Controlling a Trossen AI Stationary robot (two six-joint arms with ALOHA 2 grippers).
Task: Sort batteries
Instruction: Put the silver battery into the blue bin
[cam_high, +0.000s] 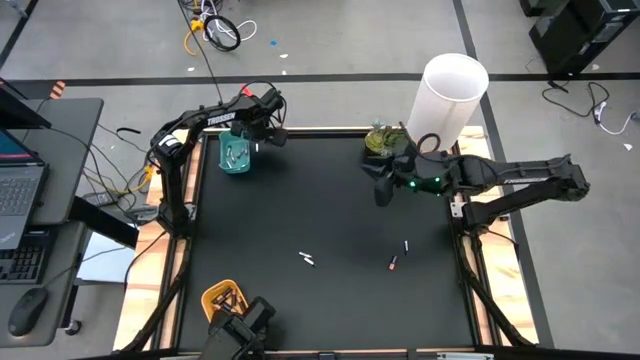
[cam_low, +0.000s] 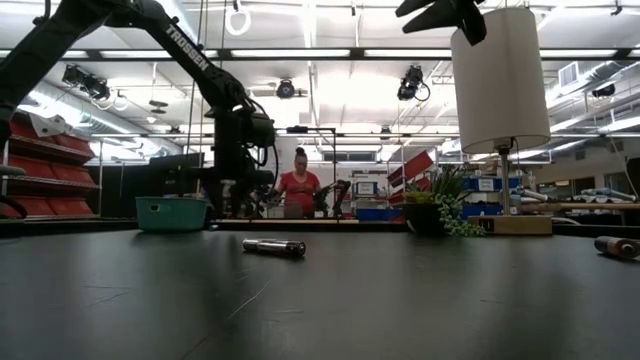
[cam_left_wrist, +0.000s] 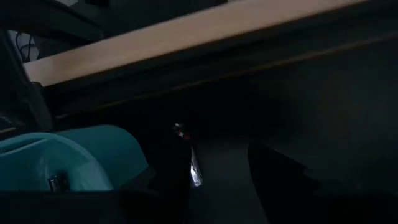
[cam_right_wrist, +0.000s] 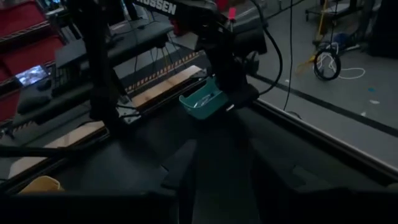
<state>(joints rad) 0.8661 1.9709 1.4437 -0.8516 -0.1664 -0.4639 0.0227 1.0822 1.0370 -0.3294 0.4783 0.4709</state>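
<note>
My left fingers (cam_high: 268, 133) hang just beside the teal tray (cam_high: 237, 156), on the side facing the middle of the tabletop (cam_high: 300, 200) and close to the back edge. In the left wrist view they stand apart with an open gap between them. A small pale glint lies against one of them, and I cannot tell what it is. Several batteries lie inside the tray, one pale end (cam_left_wrist: 58, 182) showing over its rim.

My right fingers (cam_high: 383, 190) hover well away from the tray, across the tabletop, pointing back toward it. They are parted too, and nothing sits between them.

Four batteries lie loose far from the tray, toward the front half of the tabletop. The two pale ones are nearest to it. A dark one (cam_high: 406, 245) and a red-ended one (cam_high: 393, 263) lie farther off, close to each other but apart. In the low view a pale one lies flat on its side, with the tray behind it.

The yellow tray (cam_high: 221, 297) sits at the front edge, straight down the tabletop from the teal tray. A white lamp (cam_high: 452, 95) and a small plant (cam_high: 380, 140) stand along the same back edge as the teal tray, well apart from it. A person in red (cam_low: 300, 190) sits in the room beyond.
</note>
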